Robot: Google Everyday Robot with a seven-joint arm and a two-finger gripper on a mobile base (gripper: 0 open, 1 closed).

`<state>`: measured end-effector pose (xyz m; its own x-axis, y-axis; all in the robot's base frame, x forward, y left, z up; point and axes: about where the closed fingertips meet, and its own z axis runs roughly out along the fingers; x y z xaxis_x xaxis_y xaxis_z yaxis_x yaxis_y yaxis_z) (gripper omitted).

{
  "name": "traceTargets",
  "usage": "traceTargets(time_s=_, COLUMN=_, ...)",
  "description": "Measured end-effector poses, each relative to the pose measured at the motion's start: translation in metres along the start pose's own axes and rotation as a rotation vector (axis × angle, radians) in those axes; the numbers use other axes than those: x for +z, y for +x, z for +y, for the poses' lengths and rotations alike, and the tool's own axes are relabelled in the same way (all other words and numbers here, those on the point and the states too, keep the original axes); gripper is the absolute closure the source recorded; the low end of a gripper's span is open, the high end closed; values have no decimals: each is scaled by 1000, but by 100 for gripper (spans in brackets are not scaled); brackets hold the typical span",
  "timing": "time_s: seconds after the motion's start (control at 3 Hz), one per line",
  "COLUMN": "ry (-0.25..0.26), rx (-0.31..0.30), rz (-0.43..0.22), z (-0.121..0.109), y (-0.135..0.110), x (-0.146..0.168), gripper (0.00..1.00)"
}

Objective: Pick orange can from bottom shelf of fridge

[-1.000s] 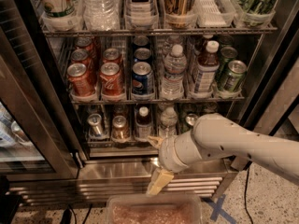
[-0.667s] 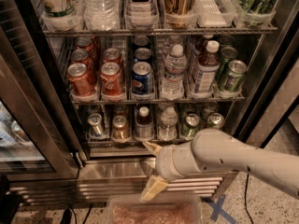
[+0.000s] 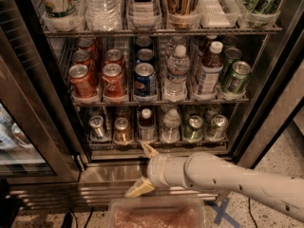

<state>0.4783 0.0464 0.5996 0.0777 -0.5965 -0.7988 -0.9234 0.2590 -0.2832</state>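
Observation:
The fridge (image 3: 95, 172) stands open before me. On its bottom shelf (image 3: 156, 142) the orange can (image 3: 122, 130) stands second from the left, next to a silver-grey can (image 3: 97, 127). My gripper (image 3: 145, 169) is open in front of the steel base, below and slightly right of the orange can and apart from it. One cream fingertip (image 3: 148, 148) points up at the shelf's front edge, the other (image 3: 138, 189) hangs lower. The arm (image 3: 228, 177) comes in from the lower right.
The bottom shelf also holds a small bottle (image 3: 147, 125), a water bottle (image 3: 171, 126) and two green cans (image 3: 194, 128). The rack above carries red cola cans (image 3: 112, 80), a blue can (image 3: 145, 81) and bottles. A clear plastic bin (image 3: 156, 213) sits below the arm.
The arm has moved left and lower, and the cans it hid on the right of the bottom shelf now show. The gripper stays open.

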Motion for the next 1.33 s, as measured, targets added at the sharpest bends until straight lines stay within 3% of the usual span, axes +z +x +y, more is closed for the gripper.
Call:
traceTargets(time_s=0.67, ry=216, rx=183, rz=-45, z=-40, y=-4, x=24, gripper=0)
traceTargets(time_s=1.0, ry=304, rx=273, rz=-51, z=-41, y=-17, x=27, gripper=0)
traceTargets(time_s=1.33, ry=378, rx=337, rz=-52, z=-28, y=-30, x=30, gripper=0)
